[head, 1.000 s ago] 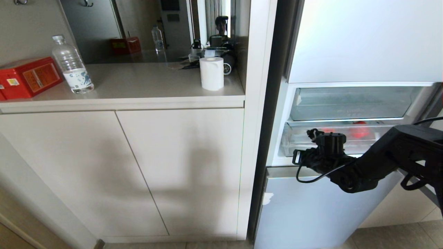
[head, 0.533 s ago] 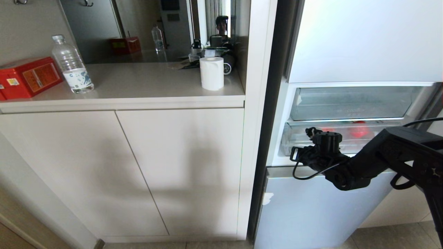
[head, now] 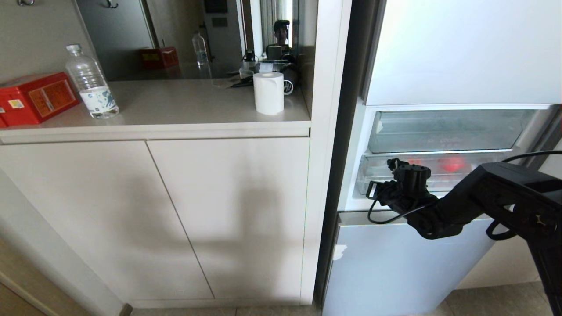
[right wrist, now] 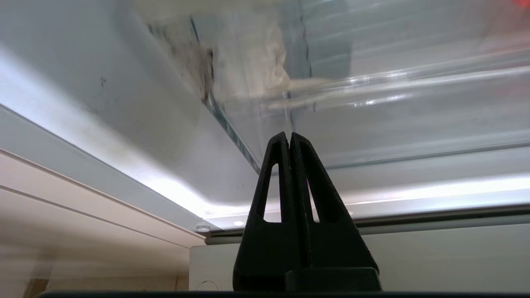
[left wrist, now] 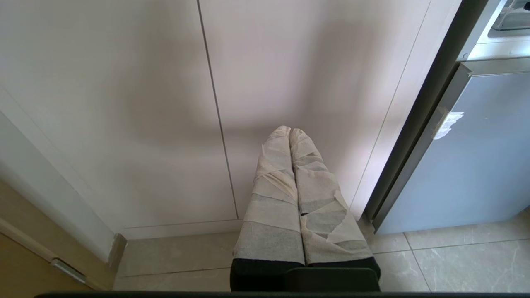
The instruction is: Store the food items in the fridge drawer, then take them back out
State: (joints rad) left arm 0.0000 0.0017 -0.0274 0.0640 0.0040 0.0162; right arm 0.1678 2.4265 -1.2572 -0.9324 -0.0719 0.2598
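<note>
Two grippers, both clenched on nothing | left gripper [left wrist: 291, 134] hangs low before the cabinet doors [head: 153, 210] | counter [head: 175, 109] carries a red box [head: 35, 97], water bottle [head: 91, 83], paper roll [head: 268, 93] | right gripper [right wrist: 289, 138] at the fridge drawer [head: 377, 175] front lower left corner | red fruit [head: 452, 163] inside the drawer, right of the gripper.

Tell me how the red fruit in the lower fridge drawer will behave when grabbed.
The red fruit looks round, so it may roll along the drawer floor if nudged. Its skin seems smooth, possibly slippery. It appears small, probably light.
</note>
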